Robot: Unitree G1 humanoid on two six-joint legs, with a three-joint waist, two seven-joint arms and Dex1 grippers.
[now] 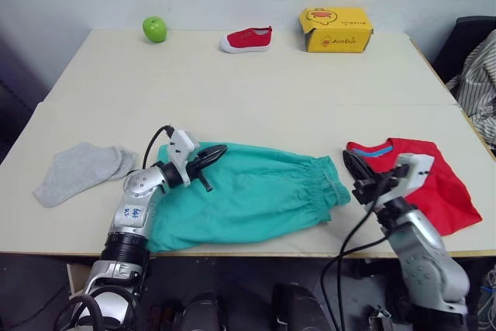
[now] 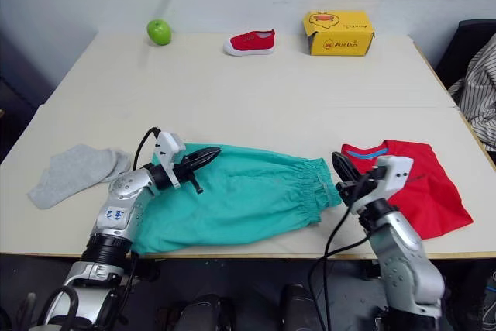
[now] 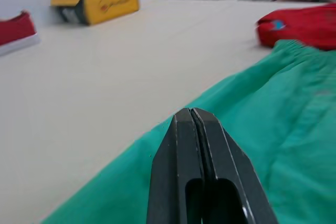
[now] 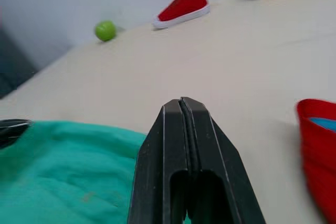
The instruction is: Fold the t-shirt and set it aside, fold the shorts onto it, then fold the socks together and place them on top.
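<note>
At the far left of the frame, the pair of plain light grey short socks (image 1: 81,170) lies flat near the front edge of the pale wooden table (image 1: 256,91), untouched. Just right of them, the left gripper (image 1: 209,157) hovers with its fingers pressed together, empty, over the leg-hem end of the teal-green cloth shorts (image 1: 248,194). The shorts spread across lower centre, long axis running left to right, gathered waistband at the right end. There the right gripper (image 2: 343,170) sits, fingers likewise closed on nothing, between the waistband and the bright red cloth t-shirt (image 2: 411,184), which lies folded at lower right. Each arm stands nearest its own end of the shorts. The tabletop behind them is bare; a green apple (image 1: 155,29), small red shoe (image 1: 247,39) and yellow cardboard box (image 1: 335,29) line the far edge.
</note>
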